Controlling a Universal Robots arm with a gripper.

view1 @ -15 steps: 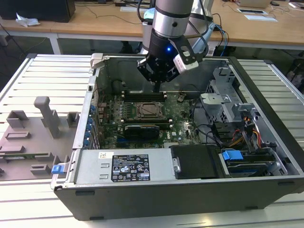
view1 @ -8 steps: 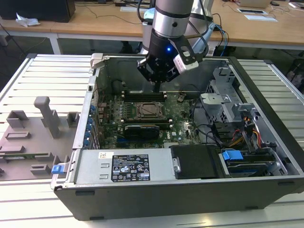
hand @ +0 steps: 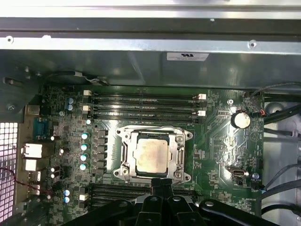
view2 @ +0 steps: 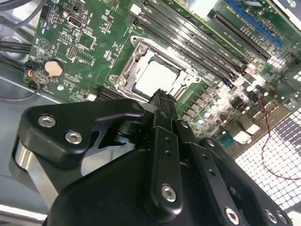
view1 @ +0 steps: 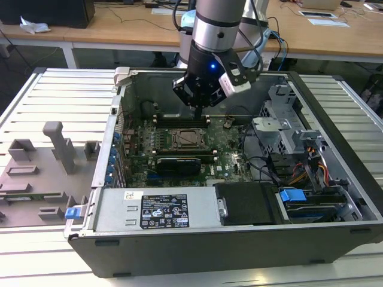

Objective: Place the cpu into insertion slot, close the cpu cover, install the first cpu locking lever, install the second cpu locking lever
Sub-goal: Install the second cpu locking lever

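Silvery cpu cover (hand: 153, 156) lies shut over the cpu (hand: 151, 156) (seemingly seated); hand (view1: 198, 111) hovers above, fingers together.

the exterior view looks down into the open grey computer case (view1: 197, 245); both wrist views sit close above my green motherboard (hand: 221, 141), sharing its socket.

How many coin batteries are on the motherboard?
1: the coin battery sits on the green board near the cpu. The hand covers some board, so more may be hidden.
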